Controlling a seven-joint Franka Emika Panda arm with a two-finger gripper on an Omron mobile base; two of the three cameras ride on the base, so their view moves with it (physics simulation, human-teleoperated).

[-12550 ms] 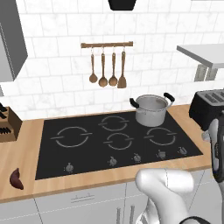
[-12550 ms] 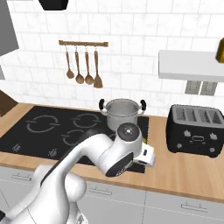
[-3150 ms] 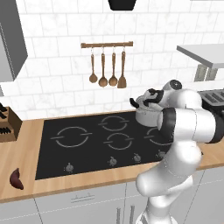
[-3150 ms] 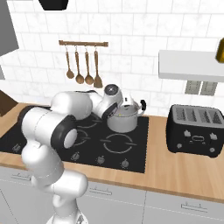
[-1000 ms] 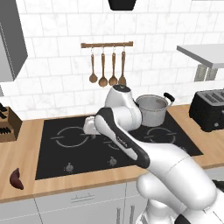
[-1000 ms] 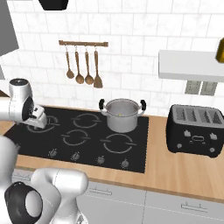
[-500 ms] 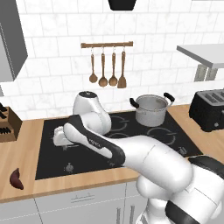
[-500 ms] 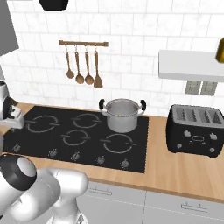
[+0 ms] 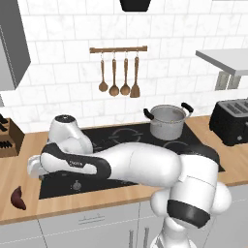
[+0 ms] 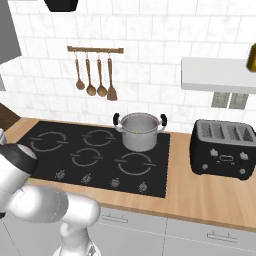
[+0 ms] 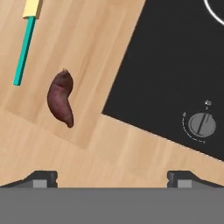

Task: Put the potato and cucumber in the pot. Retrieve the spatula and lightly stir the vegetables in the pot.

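The steel pot [image 9: 167,122] [image 10: 140,132] stands on the hob's back right ring, and a small yellowish thing shows inside it; I cannot tell what it is. The cucumber is out of view. The wooden spatula [image 9: 135,81] [image 10: 112,82] hangs rightmost on the wall rail. My arm reaches low and far left along the hob's front. In the hand view my gripper [image 11: 112,179] is open, jaws wide apart with nothing between them, above the wooden counter beside the hob's corner. The potato, dark reddish-brown and pointed, lies on the counter ahead of it.
Three round wooden spoons [image 9: 114,78] hang left of the spatula. A thin teal bar with a yellow end [image 11: 25,43] lies beyond the potato. A hob knob [image 11: 202,124] is near. A knife block [image 9: 7,140] stands far left, a black toaster [image 10: 225,148] far right.
My arm has swung further left, from over the hob's left rings down to the counter at its front left corner. The gripper has stayed open.
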